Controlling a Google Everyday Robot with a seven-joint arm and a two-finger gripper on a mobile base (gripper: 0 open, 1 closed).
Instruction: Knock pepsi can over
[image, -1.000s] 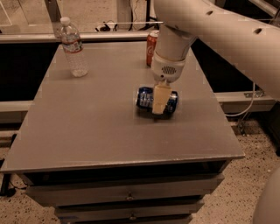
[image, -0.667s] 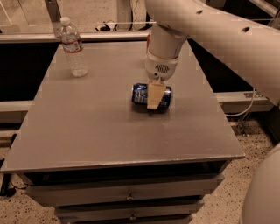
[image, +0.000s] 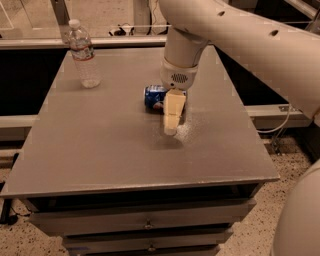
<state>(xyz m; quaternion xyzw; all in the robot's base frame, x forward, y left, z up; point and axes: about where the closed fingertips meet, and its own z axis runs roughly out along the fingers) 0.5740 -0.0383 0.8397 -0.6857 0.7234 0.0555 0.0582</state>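
We see a grey flat-topped metal table (image: 95, 150) on speckled floor (image: 252, 232). The dark blue aluminium pepsi can (image: 154, 96) lies on its side mid-table, just behind the cream gripper (image: 170, 128). We can't tell the gripper's state.

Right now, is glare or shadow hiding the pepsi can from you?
Camera view: no; the pepsi can lies on its side in even, dim light, its right end hidden only by the gripper hanging in front. Camera view: a pale speckled glare patch on the table beside the gripper's tip, soft shadow under it.
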